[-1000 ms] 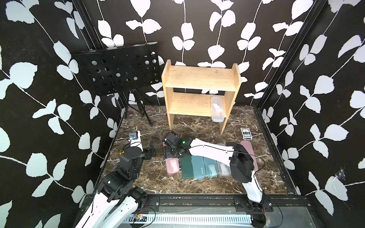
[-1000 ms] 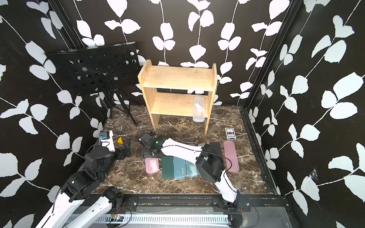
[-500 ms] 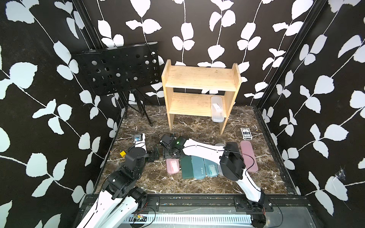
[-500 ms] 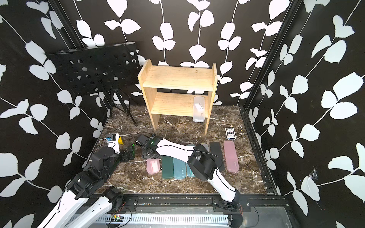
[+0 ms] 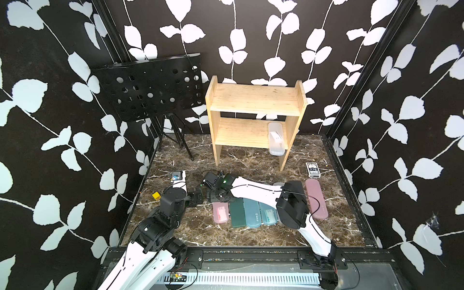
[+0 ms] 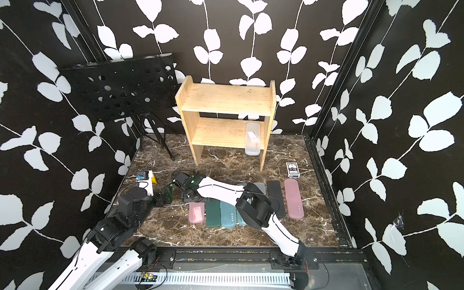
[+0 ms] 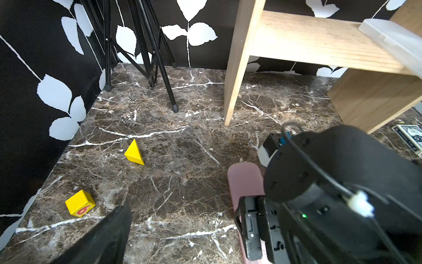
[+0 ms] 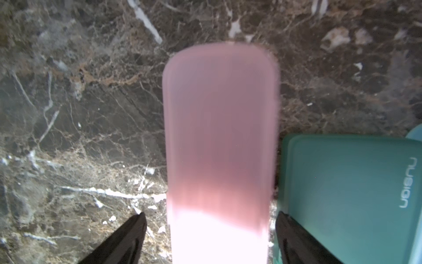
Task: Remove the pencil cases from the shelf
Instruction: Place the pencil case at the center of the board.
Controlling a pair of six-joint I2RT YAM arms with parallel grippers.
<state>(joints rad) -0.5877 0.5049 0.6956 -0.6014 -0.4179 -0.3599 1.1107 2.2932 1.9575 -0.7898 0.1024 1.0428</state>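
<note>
Right hand (image 8: 210, 214) now loose around pink case (image 8: 219, 114); green case (image 8: 342, 182) alongside, floor (image 8: 80, 114) opposite

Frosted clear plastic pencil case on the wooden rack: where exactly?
In both top views the clear pencil case lies on the lower tier of the wooden shelf, against its right panel, front end overhanging.

Black walls (image 5: 313, 22) printed with white leafy vines close in behind and on both sides of a black perforated music stand (image 5: 150, 88). Beneath its tripod legs (image 5: 177, 136) a dark brown marble floor (image 5: 226, 238) with white veins spreads forward to a black metal rail (image 5: 251, 258). The light is even.
</note>
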